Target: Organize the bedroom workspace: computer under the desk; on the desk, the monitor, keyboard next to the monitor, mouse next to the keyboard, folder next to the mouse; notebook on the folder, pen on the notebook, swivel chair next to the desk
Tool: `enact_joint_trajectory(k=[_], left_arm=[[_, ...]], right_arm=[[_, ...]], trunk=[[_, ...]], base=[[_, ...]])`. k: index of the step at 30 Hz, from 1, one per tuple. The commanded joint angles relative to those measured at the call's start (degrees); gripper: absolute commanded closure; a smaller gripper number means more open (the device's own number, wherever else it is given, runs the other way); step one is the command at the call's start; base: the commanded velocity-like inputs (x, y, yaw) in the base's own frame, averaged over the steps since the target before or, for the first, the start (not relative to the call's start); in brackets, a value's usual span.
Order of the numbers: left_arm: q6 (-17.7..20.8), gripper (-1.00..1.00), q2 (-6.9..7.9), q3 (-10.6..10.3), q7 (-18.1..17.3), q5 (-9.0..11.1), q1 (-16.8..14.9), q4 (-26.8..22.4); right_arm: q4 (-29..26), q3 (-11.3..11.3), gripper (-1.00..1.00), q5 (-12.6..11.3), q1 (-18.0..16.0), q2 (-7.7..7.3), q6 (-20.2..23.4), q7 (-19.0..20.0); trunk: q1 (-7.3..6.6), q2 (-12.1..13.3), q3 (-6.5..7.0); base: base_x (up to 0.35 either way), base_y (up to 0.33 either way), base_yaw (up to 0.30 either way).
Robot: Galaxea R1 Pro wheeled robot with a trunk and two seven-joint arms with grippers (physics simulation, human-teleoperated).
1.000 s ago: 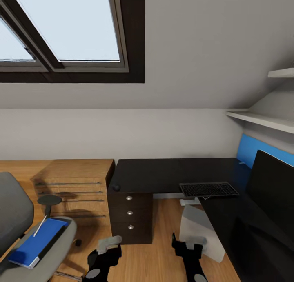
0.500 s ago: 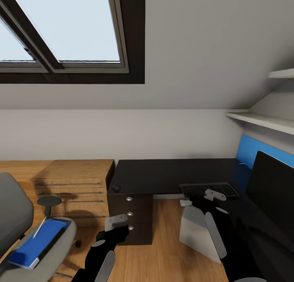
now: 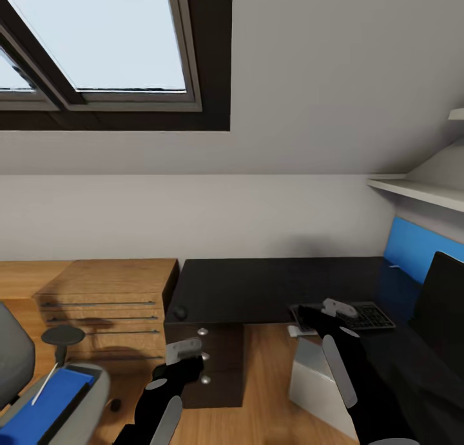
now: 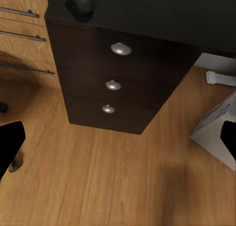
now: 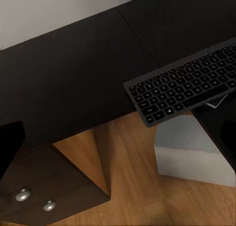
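Observation:
The black desk [image 3: 258,284] carries the mouse [image 3: 179,313] at its left front corner, the keyboard [image 3: 370,316] and, at the far right, the monitor [image 3: 444,297]. The grey computer [image 3: 319,380] stands on the floor under it. My right gripper [image 3: 335,308] hovers open at the keyboard's [image 5: 187,86] left end. A pale, dark-rimmed corner [image 5: 216,100] peeks from under the keyboard; whether it is the notebook I cannot tell. My left gripper [image 3: 185,355] is open before the drawer pedestal [image 4: 115,83]. The folder [image 3: 32,413] with the white pen [image 3: 45,384] lies on the swivel chair [image 3: 90,387].
A light wood cabinet [image 3: 103,303] stands left of the desk. A small white object [image 4: 221,78] lies on the wood floor behind the computer. A white shelf [image 3: 419,190] and a blue panel [image 3: 412,248] are on the right wall.
Both arms have risen from near the floor; the right gripper has come up beside the keyboard. The camera has moved, pushing the chair and monitor toward the picture's edges.

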Motion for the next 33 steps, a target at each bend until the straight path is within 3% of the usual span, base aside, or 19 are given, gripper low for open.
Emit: enact_joint_trajectory(k=[1,9,10,14,33], left_arm=[[0.07,-1.00,0.02,-0.10,0.57,0.59,-0.03,-0.07],[0.06,-1.00,-0.02,-0.17,0.57,0.56,-0.03,-0.14],[-0.44,-1.00,0.01,-2.72,0.71,0.42,-0.07,-1.83],[-0.58,-1.00,0.03,-3.93,0.74,0.43,-0.11,-2.72],[-0.63,-1.00,0.21,-4.29,0.76,0.39,-0.12,-3.07]], right_arm=[[-0.07,-0.03,-1.00,-0.61,-0.02,0.04,0.15,-0.40],[-0.06,-0.16,-1.00,-0.52,-0.02,-0.13,0.13,-0.39],[0.01,-0.40,-1.00,-0.53,-0.02,-0.19,-1.09,-0.48],[0.13,-0.45,-1.00,-0.54,-0.02,-0.20,-2.51,-0.61],[0.01,-0.60,-1.00,-0.54,-0.02,-0.32,-3.20,-0.57]], trunk=[[0.05,-0.03,-0.02],[0.05,-0.03,-0.02],[0.05,-0.03,-0.02],[0.05,-0.03,-0.02],[0.05,-0.03,-0.02]], base=[[0.328,0.086,0.000],[0.328,0.091,0.000],[0.328,0.081,0.000],[0.328,0.084,0.000],[0.328,0.005,0.000]])
